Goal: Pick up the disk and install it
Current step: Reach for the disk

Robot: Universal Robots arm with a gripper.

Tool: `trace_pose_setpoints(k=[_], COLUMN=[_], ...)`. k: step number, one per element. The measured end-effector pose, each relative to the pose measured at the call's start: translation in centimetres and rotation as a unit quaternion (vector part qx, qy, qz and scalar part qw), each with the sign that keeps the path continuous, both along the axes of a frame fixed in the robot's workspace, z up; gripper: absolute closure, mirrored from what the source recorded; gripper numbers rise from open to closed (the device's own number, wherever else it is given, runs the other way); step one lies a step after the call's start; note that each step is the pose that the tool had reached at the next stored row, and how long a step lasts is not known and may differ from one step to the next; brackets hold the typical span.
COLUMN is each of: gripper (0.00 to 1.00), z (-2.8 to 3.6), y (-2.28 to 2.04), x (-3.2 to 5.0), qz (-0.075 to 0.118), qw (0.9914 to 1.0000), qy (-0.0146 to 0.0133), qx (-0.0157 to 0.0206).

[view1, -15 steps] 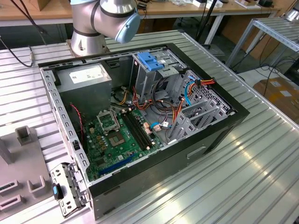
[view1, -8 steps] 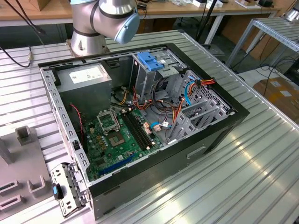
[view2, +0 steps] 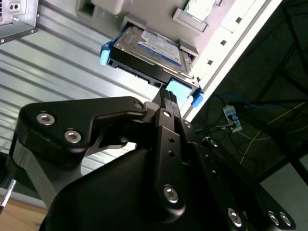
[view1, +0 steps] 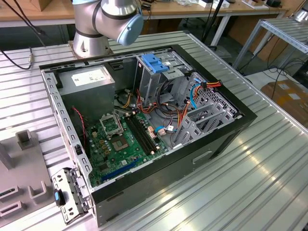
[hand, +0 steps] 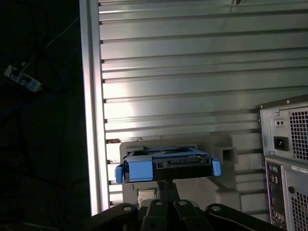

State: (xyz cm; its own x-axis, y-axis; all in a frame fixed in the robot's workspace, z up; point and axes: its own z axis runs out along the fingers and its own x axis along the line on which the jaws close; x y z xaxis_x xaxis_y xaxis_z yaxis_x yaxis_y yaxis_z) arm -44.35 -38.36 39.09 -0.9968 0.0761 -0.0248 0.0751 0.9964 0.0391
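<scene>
Disk (hand: 166,166) lies ahead of our gripper (hand: 166,186) on its grey holder (hand: 219,192), long axis across our approach; we are not gripping it.

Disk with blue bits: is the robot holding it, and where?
No. The gripper is at the disk's edge, by its middle blue tab; the disk sits on a grey holder.

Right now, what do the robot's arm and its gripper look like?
The arm is made of rounded silver-grey metal sections, with a round light-blue cap on one joint. The gripper is matte black and angular, built of flat linked plates dotted with shiny silver screw heads.
</scene>
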Motion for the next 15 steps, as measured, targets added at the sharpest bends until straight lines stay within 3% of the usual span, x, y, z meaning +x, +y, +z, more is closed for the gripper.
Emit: trace_pose_setpoints(k=[15], gripper=[0.89], z=[0.00], y=[0.13], x=[-1.99], qz=[0.000], qw=[1.00000], qy=[0.0000], qx=[0.0000])
